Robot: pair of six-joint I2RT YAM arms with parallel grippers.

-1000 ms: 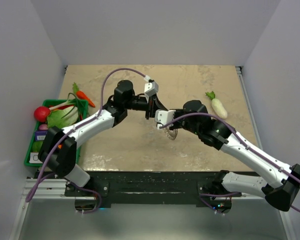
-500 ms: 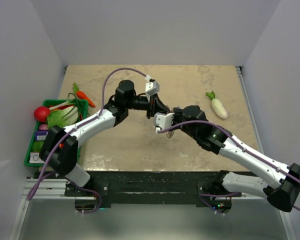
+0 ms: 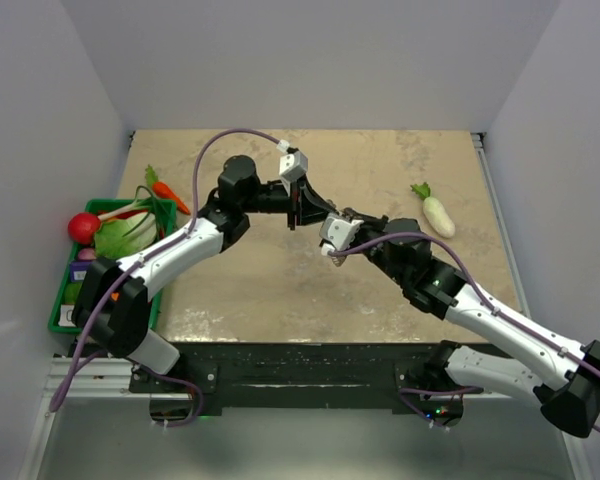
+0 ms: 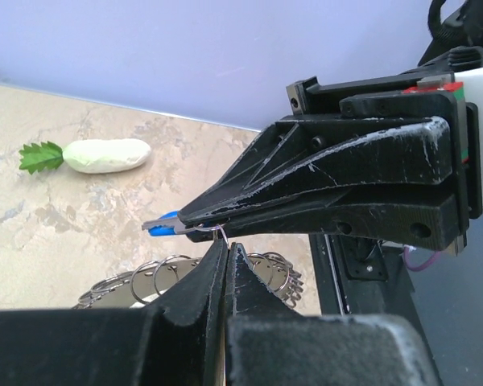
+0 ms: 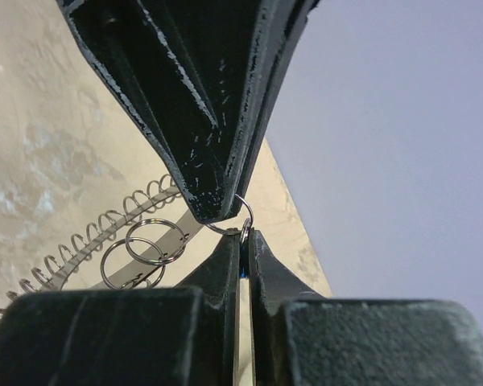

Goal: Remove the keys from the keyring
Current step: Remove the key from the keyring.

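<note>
I am seeing the left gripper (image 4: 226, 248) and right gripper (image 5: 244, 240) crowding tip to tip over mid-table, both pinched closed on the keyring (image 4: 185, 280). The radish (image 3: 437, 215) is lying to the right, and the basket (image 3: 56, 318) and carrot (image 3: 170, 195) are sitting at the left. Bare table (image 3: 270, 290) is lying open nearer the bases.

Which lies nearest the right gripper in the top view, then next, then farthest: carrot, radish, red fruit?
From the right gripper:
1. Radish, on its right, lying on the table.
2. Carrot, on the left, beyond the other arm.
3. Red fruit, farthest left, at the tray.
</note>
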